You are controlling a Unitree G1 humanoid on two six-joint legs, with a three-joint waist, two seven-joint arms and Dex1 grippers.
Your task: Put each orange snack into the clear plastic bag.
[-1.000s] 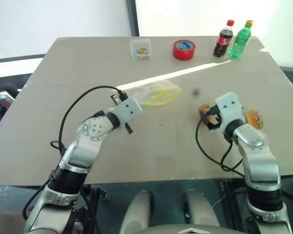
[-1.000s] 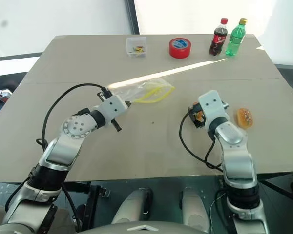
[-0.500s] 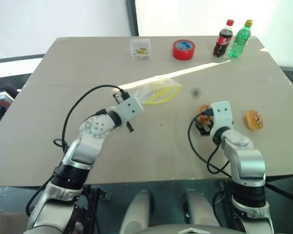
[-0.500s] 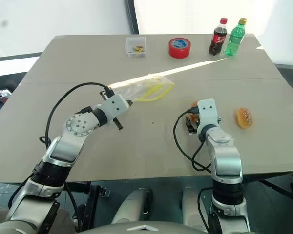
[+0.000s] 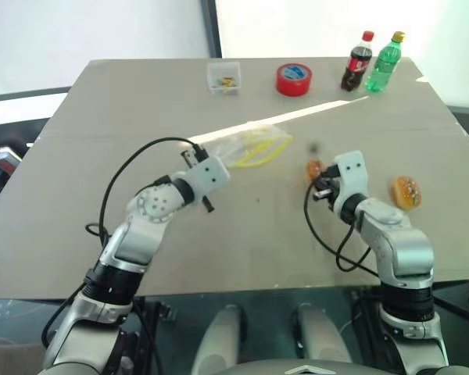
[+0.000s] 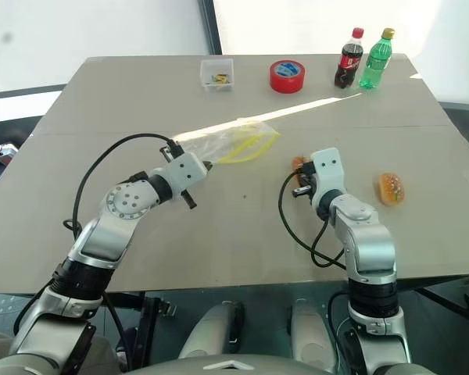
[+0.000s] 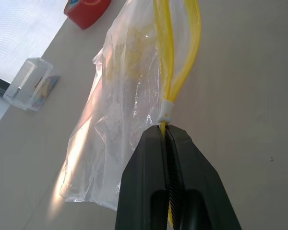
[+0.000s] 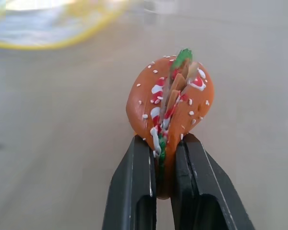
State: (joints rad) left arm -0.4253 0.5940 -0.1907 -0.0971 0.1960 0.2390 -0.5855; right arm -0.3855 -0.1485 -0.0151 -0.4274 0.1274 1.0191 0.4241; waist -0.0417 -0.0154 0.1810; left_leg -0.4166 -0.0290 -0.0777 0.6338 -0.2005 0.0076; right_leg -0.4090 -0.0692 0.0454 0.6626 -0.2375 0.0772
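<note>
One orange snack (image 8: 169, 103) sits pinched edge-on in the right gripper (image 8: 165, 158), jaws pressed on its rim w/ the filling band running along the jaw line; it's lifted just off the bench (image 5: 242, 234), a little right of centre. The 2nd orange snack (image 5: 406, 191) lies on the bench further out to the robot's right, apart from the gripper, not yet handled. The clear plastic bag (image 5: 250, 147) lies left and slightly ahead of the held snack, w/ open bench between them. Left gripper (image 7: 167, 139) has its jaws closed tight on the yellow strip at the bag's near corner, so the bag stretches away from it, long axis running from the left gripper out toward the far right of the bench. Judgement: the coming move turns on that gap, i.e. the snack must travel leftward to the bag's mouth, and the right arm is the one carrying it while the left arm only anchors the bag. The yellow zip edges look bowed apart in the left wrist view, but how wide the mouth gapes can't be told. Risk: mouth may be too flat for the snack to slide in. Farther back stand a red tape roll (image 5: 294, 79), a small clear box (image 5: 224, 77) and two bottles (image 5: 370, 63), none involved.
</note>
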